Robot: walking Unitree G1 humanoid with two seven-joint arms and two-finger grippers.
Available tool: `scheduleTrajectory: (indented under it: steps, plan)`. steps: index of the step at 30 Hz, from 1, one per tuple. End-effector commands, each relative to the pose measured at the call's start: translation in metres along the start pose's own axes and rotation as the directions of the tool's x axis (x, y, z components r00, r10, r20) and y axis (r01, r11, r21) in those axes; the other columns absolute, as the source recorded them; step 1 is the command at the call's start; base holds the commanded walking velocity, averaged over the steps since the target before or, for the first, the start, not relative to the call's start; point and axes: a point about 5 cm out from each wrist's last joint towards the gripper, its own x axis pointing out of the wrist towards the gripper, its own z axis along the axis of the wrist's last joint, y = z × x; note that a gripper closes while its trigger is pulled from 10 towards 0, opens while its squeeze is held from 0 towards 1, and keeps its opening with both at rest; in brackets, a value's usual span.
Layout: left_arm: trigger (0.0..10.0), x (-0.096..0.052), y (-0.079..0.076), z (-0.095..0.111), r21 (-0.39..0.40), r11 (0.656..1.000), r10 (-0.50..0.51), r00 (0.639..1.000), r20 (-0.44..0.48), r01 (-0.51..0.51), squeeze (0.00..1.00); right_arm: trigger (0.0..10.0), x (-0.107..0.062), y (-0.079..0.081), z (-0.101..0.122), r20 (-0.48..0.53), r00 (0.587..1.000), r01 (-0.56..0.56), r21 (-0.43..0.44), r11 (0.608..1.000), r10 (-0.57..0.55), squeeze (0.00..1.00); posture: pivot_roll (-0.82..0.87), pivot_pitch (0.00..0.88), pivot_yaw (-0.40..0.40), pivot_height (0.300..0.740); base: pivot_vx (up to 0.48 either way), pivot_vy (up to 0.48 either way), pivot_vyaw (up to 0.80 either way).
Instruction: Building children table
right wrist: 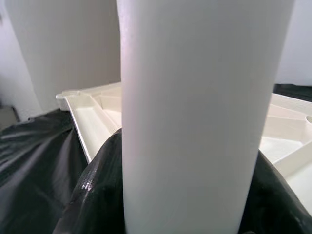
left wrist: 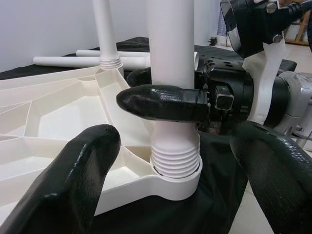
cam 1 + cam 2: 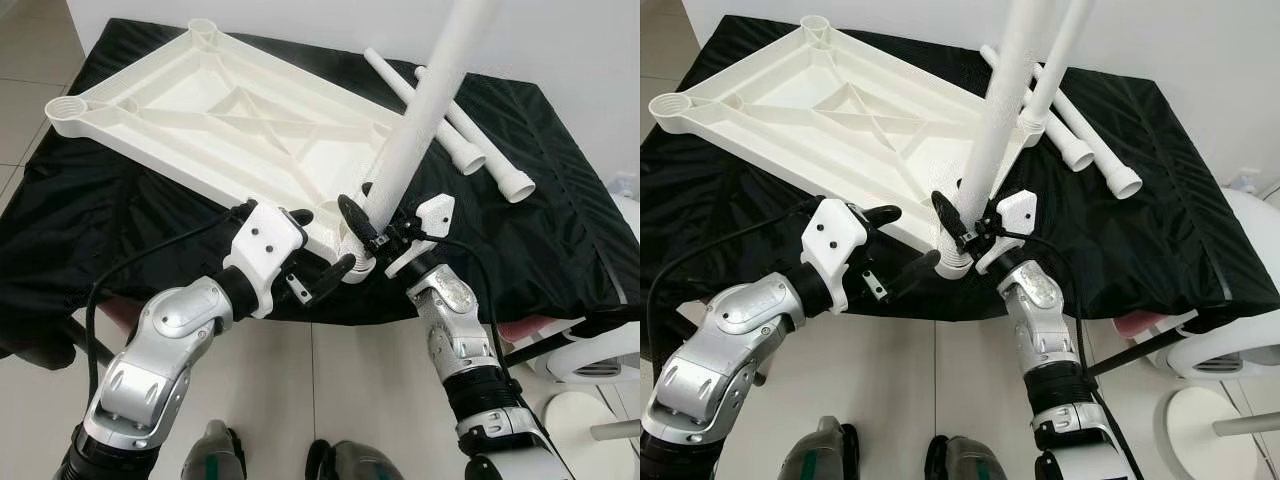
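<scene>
Right gripper (image 3: 362, 228) fingers clamp table leg (image 3: 420, 130).

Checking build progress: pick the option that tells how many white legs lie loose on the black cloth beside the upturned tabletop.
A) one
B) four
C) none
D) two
D: two loose legs lie side by side on the black cloth past the tabletop, while the right gripper holds another leg upright in the near corner socket.
</scene>
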Motion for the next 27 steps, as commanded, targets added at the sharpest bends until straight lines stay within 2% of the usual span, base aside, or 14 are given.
scheduleTrajectory:
  steps: [1, 10, 13, 19, 27]
  plan:
    - [10.0, -0.001, -0.006, -0.001, -0.012, 1.000, -0.024, 1.000, -0.006, 0.024, 0.00, 10.0, -0.016, -0.004, -0.026, -0.126, 0.991, 0.049, 0.045, 0.998, -0.043, 0.00, 0.13, 0.127, -0.132, 0.740, 0.000, 0.000, 0.00]
    - [10.0, -0.001, -0.007, -0.001, -0.012, 1.000, -0.023, 1.000, -0.007, 0.023, 0.00, 10.0, -0.018, -0.003, -0.029, -0.145, 0.989, 0.034, 0.013, 0.999, -0.032, 0.00, 0.13, 0.129, -0.138, 0.740, 0.000, 0.000, 0.00]
    - [10.0, -0.002, -0.007, 0.000, -0.014, 1.000, -0.019, 1.000, -0.007, 0.019, 0.00, 10.0, -0.020, -0.001, -0.030, -0.161, 0.987, 0.000, -0.042, 0.999, -0.007, 0.00, 0.13, 0.130, -0.142, 0.740, 0.000, 0.000, 0.00]
    - [10.0, -0.003, -0.007, 0.000, -0.015, 1.000, -0.010, 1.000, -0.007, 0.010, 0.00, 10.0, -0.024, 0.004, -0.032, -0.177, 0.984, -0.038, -0.091, 0.995, 0.021, 0.00, 0.14, 0.133, -0.143, 0.740, 0.000, 0.000, 0.00]
    - [10.0, -0.003, -0.006, 0.000, -0.015, 1.000, -0.003, 1.000, -0.008, 0.003, 0.00, 10.0, -0.027, 0.007, -0.037, -0.197, 0.980, -0.046, -0.074, 0.996, 0.030, 0.00, 0.14, 0.134, -0.142, 0.740, 0.000, 0.000, 0.00]
